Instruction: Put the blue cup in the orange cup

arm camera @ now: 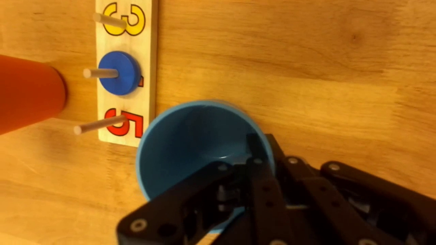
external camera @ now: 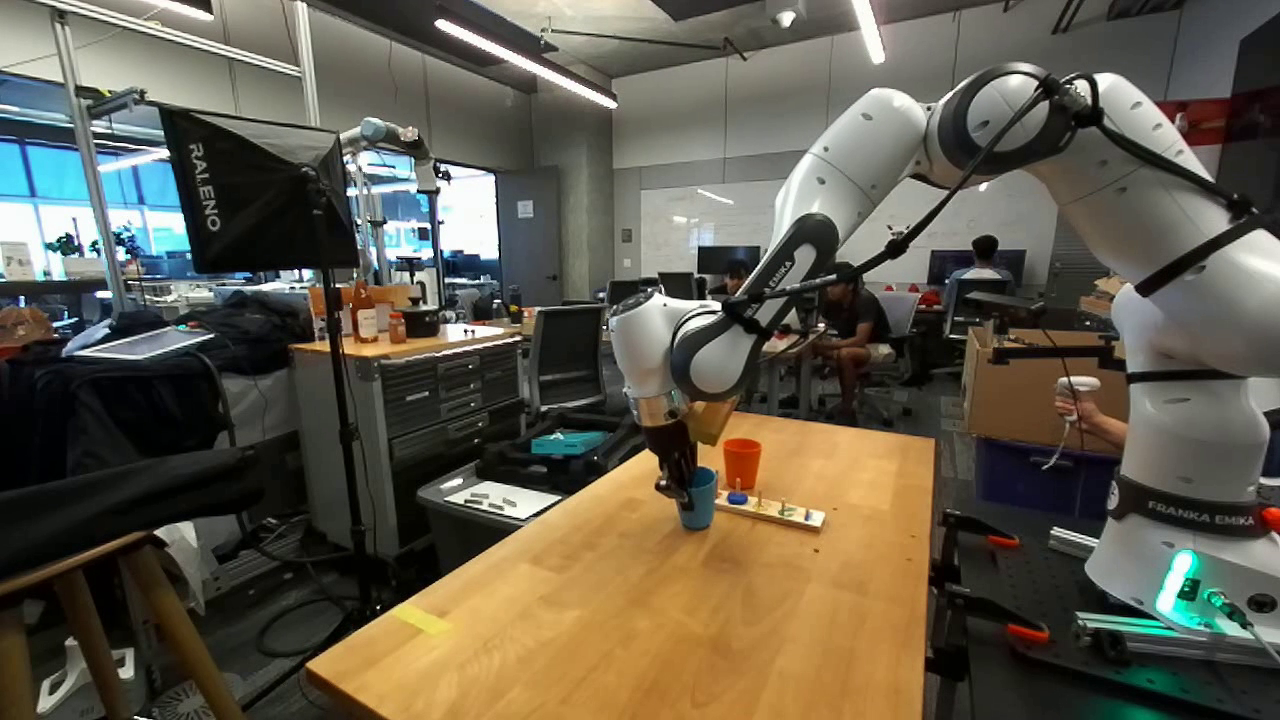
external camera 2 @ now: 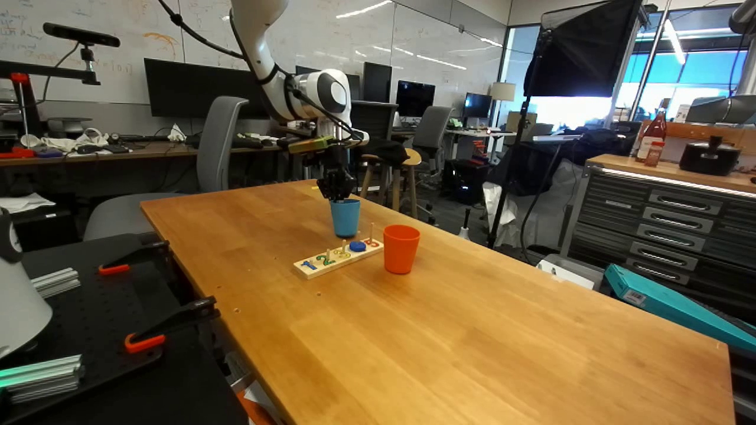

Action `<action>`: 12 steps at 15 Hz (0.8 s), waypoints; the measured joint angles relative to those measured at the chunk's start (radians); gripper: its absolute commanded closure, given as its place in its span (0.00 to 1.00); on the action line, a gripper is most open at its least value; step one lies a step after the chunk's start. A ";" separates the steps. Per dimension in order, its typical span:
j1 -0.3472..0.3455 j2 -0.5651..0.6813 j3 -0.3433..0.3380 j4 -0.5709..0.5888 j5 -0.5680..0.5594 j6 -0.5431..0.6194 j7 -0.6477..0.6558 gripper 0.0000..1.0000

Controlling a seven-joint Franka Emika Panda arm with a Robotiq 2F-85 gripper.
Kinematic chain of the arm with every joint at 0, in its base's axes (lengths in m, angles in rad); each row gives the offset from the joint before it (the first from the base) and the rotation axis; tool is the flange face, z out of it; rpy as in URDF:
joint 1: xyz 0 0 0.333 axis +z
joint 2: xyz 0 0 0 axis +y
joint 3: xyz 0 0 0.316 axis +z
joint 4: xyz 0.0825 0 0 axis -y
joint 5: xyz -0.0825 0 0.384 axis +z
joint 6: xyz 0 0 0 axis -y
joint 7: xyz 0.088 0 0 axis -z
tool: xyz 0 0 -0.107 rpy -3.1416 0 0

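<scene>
Fingers (arm camera: pixel 260 172) of a white robot arm (external camera: pixel 850 155) pinch the rim of a blue cup (external camera 2: pixel 345 218), one inside the wall and one outside; the upright blue cup is closer than the orange cup (external camera 2: pixel 401 250) to the corner of the worktop (external camera: pixel 640 610) near the yellow tape (external camera: pixel 422 619); the orange cup stands upright toward the long edge opposite the robot's base (external camera: pixel 1170 450), a numbered peg board (arm camera: pixel 131 102) with one blue disc (arm camera: pixel 125 81) between the two cups.
</scene>
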 measured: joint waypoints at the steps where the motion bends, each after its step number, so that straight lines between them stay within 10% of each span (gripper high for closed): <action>1: 0.000 -0.002 0.000 0.000 0.000 0.000 0.000 0.96; 12: -0.001 -0.096 -0.035 0.138 -0.003 -0.141 0.001 0.96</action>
